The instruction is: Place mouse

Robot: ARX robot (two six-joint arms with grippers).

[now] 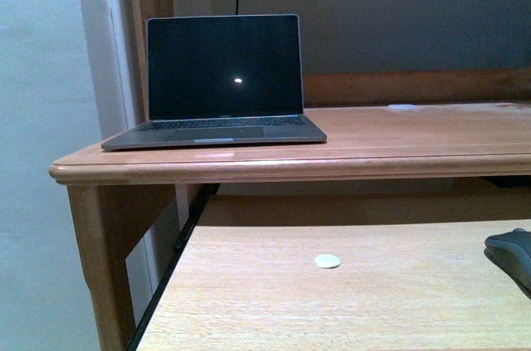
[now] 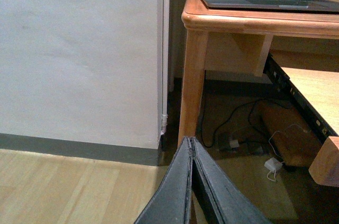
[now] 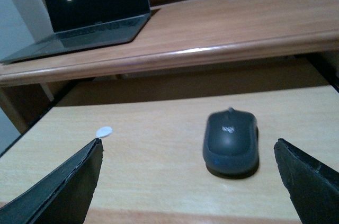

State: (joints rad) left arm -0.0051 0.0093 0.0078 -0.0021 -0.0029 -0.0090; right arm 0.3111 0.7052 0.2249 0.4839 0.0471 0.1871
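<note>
The mouse (image 3: pixel 231 143), dark grey and oval, lies flat on the light lower shelf (image 3: pixel 159 181). My right gripper (image 3: pixel 188 143) is open and empty; its two dark fingers stand wide to either side of the mouse, short of it and touching nothing. The front view catches the mouse (image 1: pixel 510 251) only at its right edge, partly cut off. My left gripper (image 2: pixel 189 140) is shut with nothing in it, hanging low beside the desk's wooden leg (image 2: pixel 192 86) above the floor.
An open laptop (image 1: pixel 220 77) with a dark screen sits at the left end of the upper desk top (image 1: pixel 398 139). A small white disc (image 1: pixel 327 261) lies on the lower shelf left of the mouse. Cables and a charger (image 2: pixel 274 164) lie under the desk.
</note>
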